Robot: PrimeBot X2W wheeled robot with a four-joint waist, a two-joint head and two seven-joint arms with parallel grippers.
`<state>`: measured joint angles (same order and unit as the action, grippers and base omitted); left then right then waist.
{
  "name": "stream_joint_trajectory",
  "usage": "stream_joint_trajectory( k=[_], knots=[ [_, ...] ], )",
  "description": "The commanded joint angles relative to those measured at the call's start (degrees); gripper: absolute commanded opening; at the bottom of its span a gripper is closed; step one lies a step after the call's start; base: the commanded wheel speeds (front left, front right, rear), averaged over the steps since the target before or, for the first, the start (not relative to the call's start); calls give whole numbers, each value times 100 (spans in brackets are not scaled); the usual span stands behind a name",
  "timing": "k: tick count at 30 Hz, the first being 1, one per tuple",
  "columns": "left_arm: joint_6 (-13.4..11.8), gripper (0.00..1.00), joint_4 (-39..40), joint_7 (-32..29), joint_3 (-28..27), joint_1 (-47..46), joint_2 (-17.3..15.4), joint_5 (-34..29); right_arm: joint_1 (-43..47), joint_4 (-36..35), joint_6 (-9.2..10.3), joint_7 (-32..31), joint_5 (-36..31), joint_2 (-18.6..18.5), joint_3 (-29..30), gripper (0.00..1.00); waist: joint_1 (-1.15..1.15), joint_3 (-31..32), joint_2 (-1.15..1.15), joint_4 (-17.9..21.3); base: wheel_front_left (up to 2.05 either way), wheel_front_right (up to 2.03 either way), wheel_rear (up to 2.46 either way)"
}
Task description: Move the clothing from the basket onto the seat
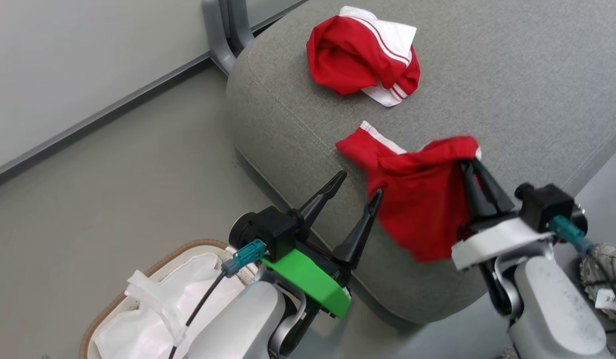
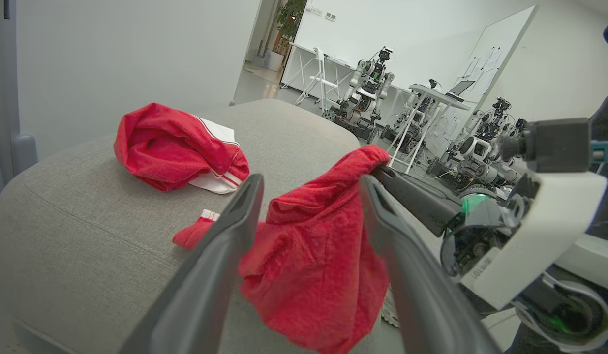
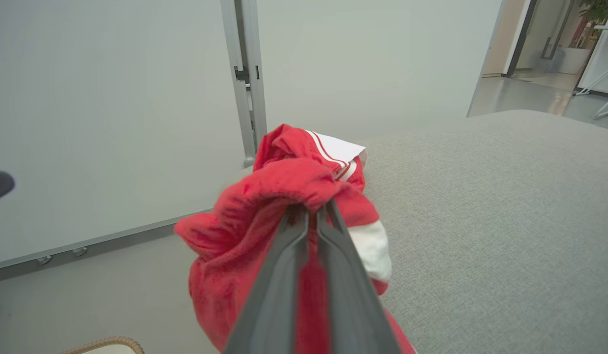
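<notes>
A red garment with white stripes [image 1: 363, 52] [image 2: 173, 147] [image 3: 309, 142] lies bunched on the grey seat [image 1: 512, 89] [image 2: 87, 221] [image 3: 505, 221]. A second red garment [image 1: 417, 199] [image 2: 309, 265] [image 3: 245, 231] hangs over the seat's front edge, pinched at its top by my right gripper [image 1: 470, 162] [image 3: 311, 209], which is shut on it. One corner of this garment rests on the cushion. My left gripper [image 1: 360, 184] [image 2: 309, 184] stands open just left of the hanging garment, holding nothing. The basket [image 1: 153, 269] [image 3: 105, 342], with its white liner [image 1: 158, 309], sits on the floor at the lower left.
A grey metal post [image 1: 228, 30] [image 3: 245, 73] and a pale wall panel stand behind the seat. Grey floor [image 1: 113, 189] spreads left of the seat. Other robots [image 2: 368, 93] and tables stand far off across the room. A pale woven object [image 1: 604, 274] lies at the lower right.
</notes>
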<state>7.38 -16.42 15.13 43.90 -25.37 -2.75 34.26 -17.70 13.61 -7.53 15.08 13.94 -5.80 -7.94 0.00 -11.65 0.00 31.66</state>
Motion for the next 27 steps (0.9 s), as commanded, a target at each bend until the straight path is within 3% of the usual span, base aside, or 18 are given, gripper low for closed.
stream_joint_trajectory(
  k=[1, 9, 21, 27],
  knots=[
    [17, 100, -29, 1, -50, -78, -29, -73, -201, -49, 8, 11, -15, -42, 36, 0, 0, -124, 0, -5, 0, 0, 0],
    [17, 100, -118, 1, -281, -168, -116, -329, -1464, -109, 8, 11, 0, -385, 221, 0, 0, -693, 0, -24, 0, 0, 0],
    [17, 100, -198, 0, -184, -680, -169, -552, -3316, 191, 8, 11, -428, -1341, 1026, 0, 0, -1795, 0, -818, 0, 0, 0],
    [17, 100, -154, 0, -145, -885, -163, -668, -3595, 750, 8, 10, -673, -1523, 1276, 0, 0, -2256, 0, -1256, 0, 0, 0]
  ],
)
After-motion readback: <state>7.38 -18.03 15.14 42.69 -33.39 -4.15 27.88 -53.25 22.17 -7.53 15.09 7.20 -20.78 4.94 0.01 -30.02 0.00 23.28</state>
